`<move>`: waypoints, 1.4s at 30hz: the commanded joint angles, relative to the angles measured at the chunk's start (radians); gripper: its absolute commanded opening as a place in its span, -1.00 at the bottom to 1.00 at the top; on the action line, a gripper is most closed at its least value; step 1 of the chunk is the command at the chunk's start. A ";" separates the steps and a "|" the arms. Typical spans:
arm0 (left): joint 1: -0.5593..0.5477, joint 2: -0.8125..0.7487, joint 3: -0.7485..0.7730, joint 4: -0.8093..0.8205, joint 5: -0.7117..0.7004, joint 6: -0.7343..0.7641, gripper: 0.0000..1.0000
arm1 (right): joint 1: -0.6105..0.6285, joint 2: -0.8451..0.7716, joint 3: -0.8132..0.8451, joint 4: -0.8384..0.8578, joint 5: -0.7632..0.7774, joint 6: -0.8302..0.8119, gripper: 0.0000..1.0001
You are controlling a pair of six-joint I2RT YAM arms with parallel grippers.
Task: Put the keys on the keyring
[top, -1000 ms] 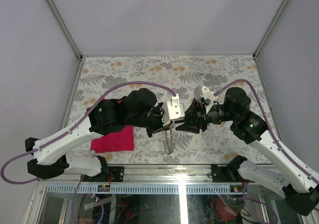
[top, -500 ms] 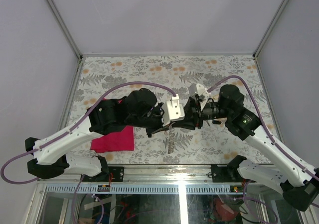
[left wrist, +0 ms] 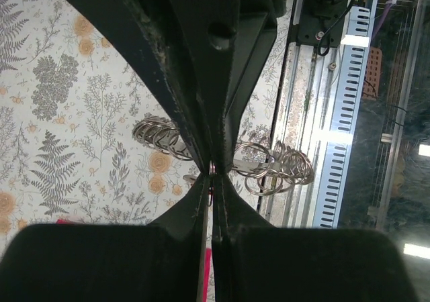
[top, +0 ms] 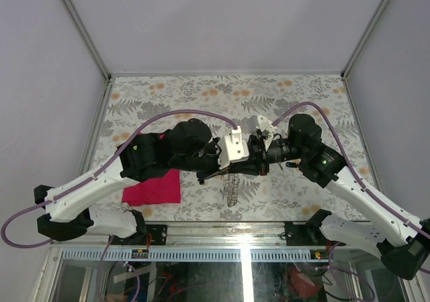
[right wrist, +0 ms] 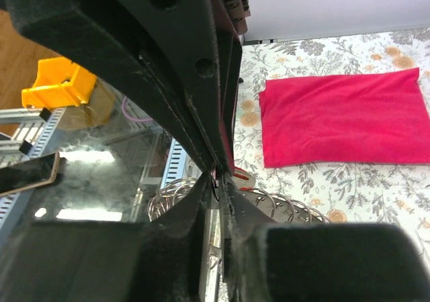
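Note:
My two grippers meet tip to tip above the front middle of the flowered table. My left gripper (top: 230, 172) (left wrist: 211, 178) is shut on the keyring (top: 232, 191), a silvery strand of small linked rings that hangs down from it. The rings spread to both sides behind the fingers in the left wrist view (left wrist: 279, 171) and in the right wrist view (right wrist: 289, 207). My right gripper (top: 250, 168) (right wrist: 218, 184) is shut on something thin. A red key head (right wrist: 240, 175) shows right beside its tips. Other keys are hidden.
A magenta cloth (top: 153, 188) (right wrist: 342, 117) lies flat on the table to the left, under my left arm. The table's front edge with a metal rail (left wrist: 349, 114) is just beyond the hanging rings. A yellow bin (right wrist: 57, 80) sits below the table.
My right gripper has moved left and closed the gap to my left gripper's tips. My left gripper and the hanging keyring have stayed nearly still.

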 commanded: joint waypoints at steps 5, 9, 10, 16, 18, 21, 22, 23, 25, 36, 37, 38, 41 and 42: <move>-0.006 -0.023 0.024 0.059 -0.010 0.006 -1.00 | 0.021 -0.010 0.013 0.029 -0.004 -0.017 -1.00; -0.007 -0.071 -0.023 0.119 -0.005 -0.001 -0.90 | 0.022 -0.042 0.008 0.037 0.014 -0.008 -1.00; -0.007 -0.084 -0.037 0.138 0.001 -0.005 -0.82 | 0.021 -0.049 0.008 0.041 0.017 -0.003 -1.00; -0.006 -0.158 -0.126 0.255 0.051 -0.035 -0.68 | 0.021 -0.087 0.008 0.072 0.029 0.028 -1.00; -0.006 -0.183 -0.157 0.296 0.062 -0.048 -0.67 | 0.021 -0.101 0.002 0.091 0.034 0.040 -1.00; -0.007 -0.209 -0.196 0.353 0.061 -0.071 -0.67 | 0.022 -0.112 0.002 0.102 0.034 0.042 -1.00; -0.006 -0.219 -0.208 0.372 0.063 -0.078 -0.67 | 0.022 -0.115 0.002 0.102 0.035 0.042 -1.00; -0.007 -0.227 -0.221 0.389 0.064 -0.084 -0.67 | 0.022 -0.118 0.003 0.101 0.044 0.046 -1.00; -0.006 -0.242 -0.239 0.418 0.068 -0.093 -0.68 | 0.022 -0.125 0.001 0.103 0.052 0.049 -1.00; -0.007 -0.284 -0.301 0.504 0.073 -0.115 -0.70 | 0.022 -0.133 -0.004 0.160 0.058 0.093 -1.00; -0.006 -0.287 -0.306 0.510 0.075 -0.116 -0.70 | 0.021 -0.135 -0.003 0.162 0.058 0.093 -1.00; -0.006 -0.286 -0.311 0.515 0.078 -0.116 -0.70 | 0.021 -0.135 -0.001 0.163 0.061 0.094 -1.00; -0.007 -0.286 -0.318 0.517 0.084 -0.117 -0.69 | 0.021 -0.139 0.004 0.164 0.060 0.097 -1.00; -0.007 -0.287 -0.320 0.517 0.084 -0.115 -0.68 | 0.022 -0.141 0.005 0.168 0.061 0.098 -1.00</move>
